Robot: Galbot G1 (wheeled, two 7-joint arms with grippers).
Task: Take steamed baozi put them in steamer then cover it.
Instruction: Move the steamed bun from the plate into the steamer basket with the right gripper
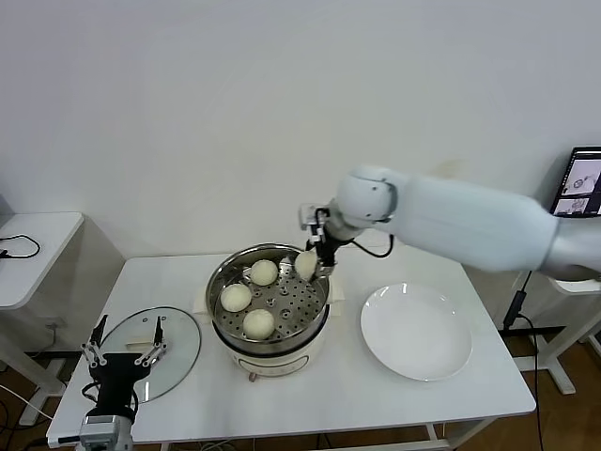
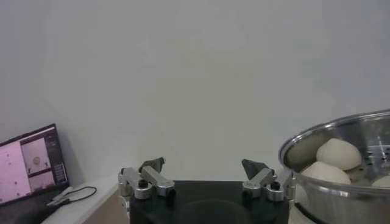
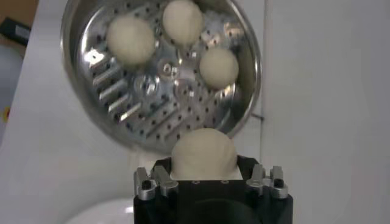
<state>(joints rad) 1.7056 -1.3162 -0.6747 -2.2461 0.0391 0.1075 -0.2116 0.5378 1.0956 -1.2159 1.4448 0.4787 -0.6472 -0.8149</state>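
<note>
The steel steamer (image 1: 269, 331) on its cream base stands mid-table with three off-white baozi (image 1: 264, 272) (image 1: 236, 297) (image 1: 258, 323) on its perforated tray. My right gripper (image 1: 309, 264) is shut on a fourth baozi (image 3: 203, 154) and holds it over the steamer's far right rim; the tray and the three buns show beyond it in the right wrist view (image 3: 131, 39). The glass cover (image 1: 178, 349) with its cream handle lies flat on the table left of the steamer. My left gripper (image 1: 124, 342) is open and empty, over the cover's near left edge.
An empty white plate (image 1: 416, 331) lies right of the steamer. A small white side table (image 1: 33, 240) stands at far left. A screen (image 1: 580, 180) stands at far right. The left wrist view shows the steamer's rim (image 2: 341, 129) with buns inside.
</note>
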